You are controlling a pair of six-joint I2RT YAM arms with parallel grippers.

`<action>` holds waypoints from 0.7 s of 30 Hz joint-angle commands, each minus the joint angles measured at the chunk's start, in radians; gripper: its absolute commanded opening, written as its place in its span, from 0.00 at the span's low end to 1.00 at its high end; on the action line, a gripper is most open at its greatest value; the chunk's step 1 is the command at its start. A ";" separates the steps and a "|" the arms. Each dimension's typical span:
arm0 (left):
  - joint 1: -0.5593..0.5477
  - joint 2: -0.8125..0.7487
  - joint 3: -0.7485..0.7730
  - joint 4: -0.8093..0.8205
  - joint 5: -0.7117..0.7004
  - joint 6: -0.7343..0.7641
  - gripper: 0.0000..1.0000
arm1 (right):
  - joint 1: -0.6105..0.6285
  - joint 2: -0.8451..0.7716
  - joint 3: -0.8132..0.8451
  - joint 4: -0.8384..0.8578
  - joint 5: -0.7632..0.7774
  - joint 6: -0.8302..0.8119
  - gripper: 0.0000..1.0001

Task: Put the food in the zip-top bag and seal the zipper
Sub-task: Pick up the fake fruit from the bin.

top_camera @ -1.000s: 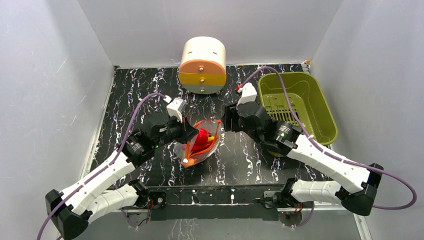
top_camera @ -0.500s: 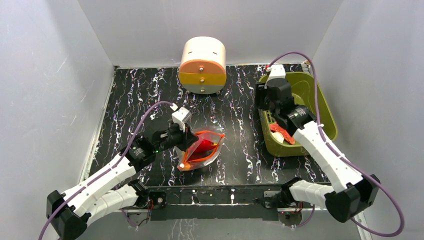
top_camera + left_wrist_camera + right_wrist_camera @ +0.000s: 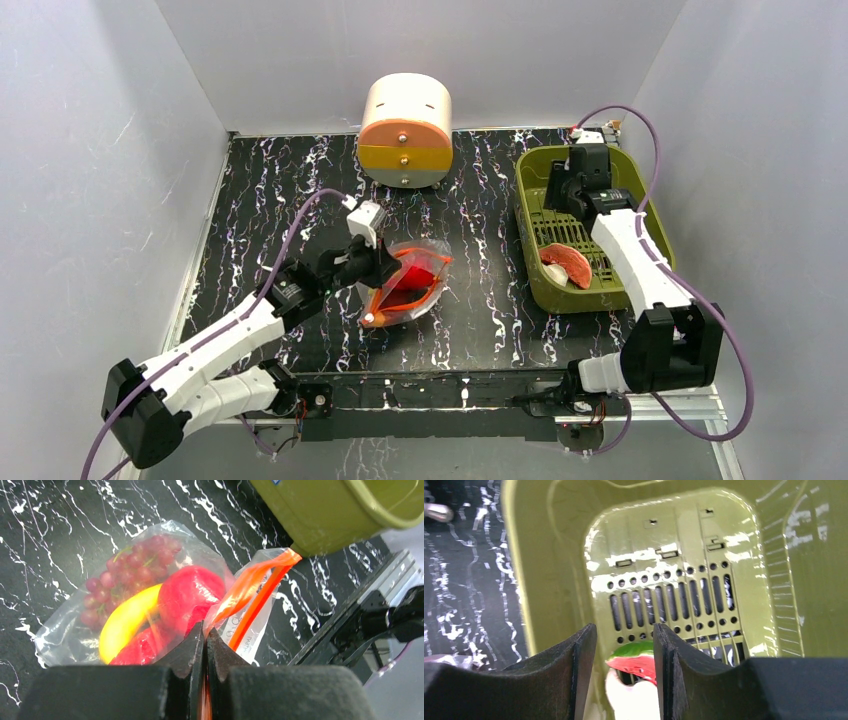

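My right gripper hangs inside the olive-green plastic bin at the far right corner of the black marbled worktop: walls on every side, room only upward. A red slice with green rind lies on its slatted floor. The worktop lies bare between the bin and the crinkly clear plastic bag. A round cream-and-orange drawer unit blocks the far edge's middle.

Black tabletop with white marble veining, walled on three sides by plain grey panels. Far edge, centre: cream plastic drum lying on its side, flat face toward the near edge, orange top, yellow middle band, grey bottom, small knobs down the middle. Far right corner: olive-green rectangular plastic bin, upright, glossy, floor slotted and perforated. Drum and bin well apart.
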 commanded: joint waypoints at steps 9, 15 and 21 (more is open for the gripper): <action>-0.003 0.121 0.270 -0.221 -0.070 -0.054 0.00 | -0.070 0.149 -0.017 -0.105 0.060 0.067 0.45; -0.002 0.140 0.276 -0.223 -0.044 -0.056 0.00 | -0.075 0.079 -0.146 -0.071 0.030 -0.021 0.50; -0.001 0.156 0.282 -0.179 -0.028 -0.001 0.00 | -0.079 0.027 -0.202 -0.068 0.023 -0.216 0.60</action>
